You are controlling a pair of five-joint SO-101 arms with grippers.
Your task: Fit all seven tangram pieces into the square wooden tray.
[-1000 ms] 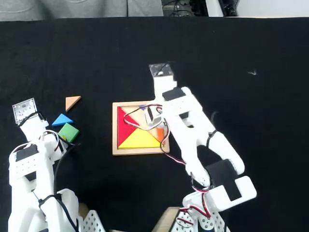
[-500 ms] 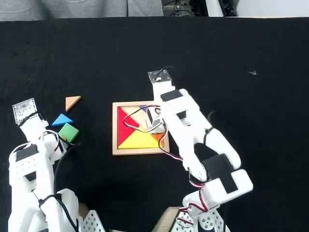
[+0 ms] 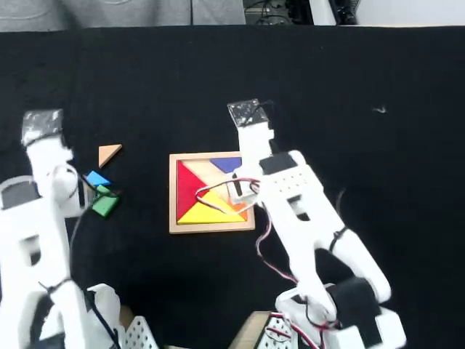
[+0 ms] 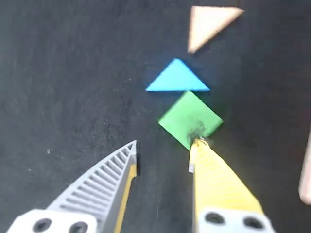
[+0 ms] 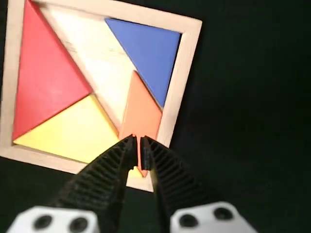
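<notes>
Right wrist view: right gripper (image 5: pixel 137 141) fingers pressed together over the orange piece (image 5: pixel 142 109) in the tray (image 5: pixel 187 73), mid-frame in high view. Left gripper (image 4: pixel 165 144) fingers spread, one tip at the green square (image 4: pixel 189 118).

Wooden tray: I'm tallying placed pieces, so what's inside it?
Inside: red triangle, yellow triangle, blue triangle and an orange piece, plus bare wood between them. The right end effector covers the orange piece's one tip.

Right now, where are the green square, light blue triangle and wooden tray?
green square (image 4: pixel 190 119), left wrist view, face centre.
light blue triangle (image 4: pixel 177 78), left wrist view, face centre.
wooden tray (image 5: pixel 185 63), right wrist view, side rim.
</notes>
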